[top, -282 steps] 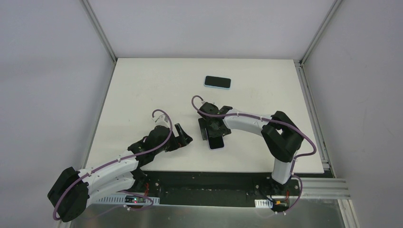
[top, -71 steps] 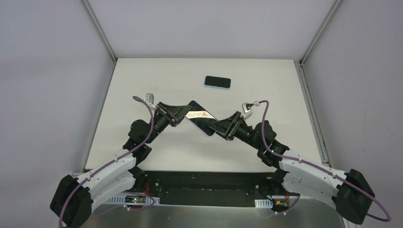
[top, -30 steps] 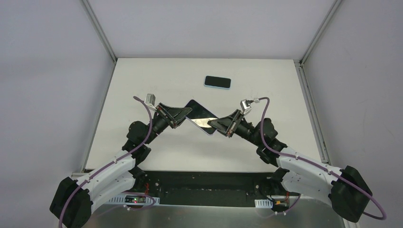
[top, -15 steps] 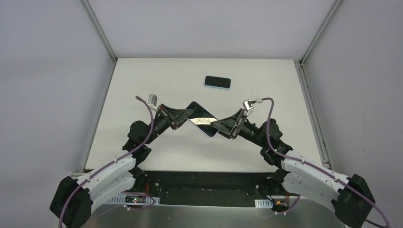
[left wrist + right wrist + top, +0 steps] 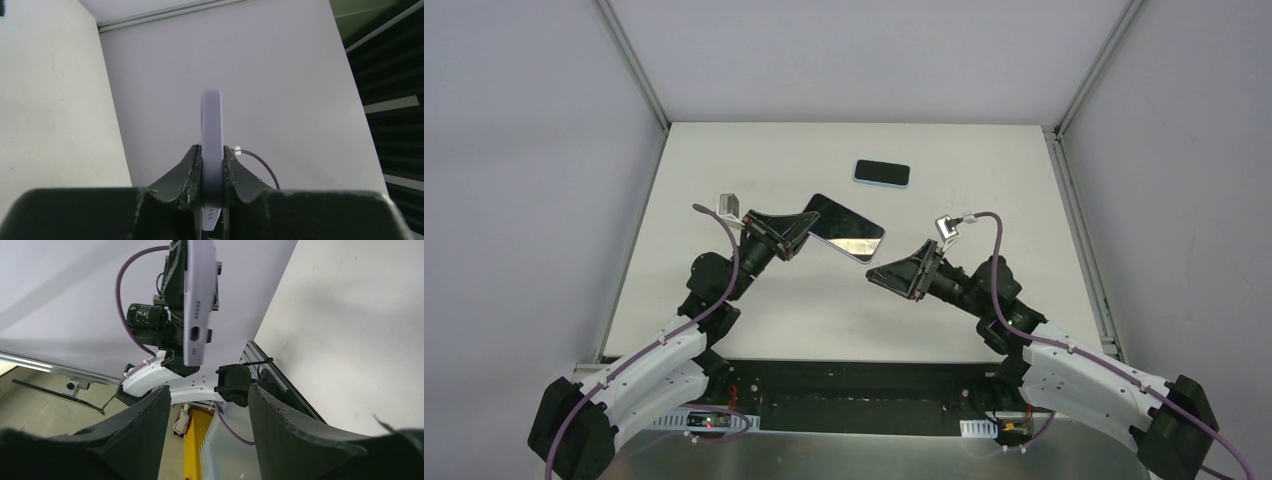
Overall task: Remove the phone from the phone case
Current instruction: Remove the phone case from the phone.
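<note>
The phone (image 5: 848, 230), glossy black screen up, sits in a lilac phone case (image 5: 211, 125) and hangs in the air above the table. My left gripper (image 5: 805, 226) is shut on its left end; in the left wrist view the case edge stands pinched between both fingers (image 5: 192, 167). My right gripper (image 5: 873, 273) is open and empty, a short gap below and right of the phone. In the right wrist view the case's bottom edge (image 5: 196, 310) with its port shows beyond my open right gripper (image 5: 207, 392).
A second phone in a light blue case (image 5: 882, 173) lies flat on the white table (image 5: 984, 200) at the back. Grey walls and metal rails (image 5: 1079, 230) bound the table on the left, the back and the right.
My right gripper has opened, let go of the phone's right end and drawn back toward the near right. My left gripper has carried the phone slightly toward the back and to the left.
</note>
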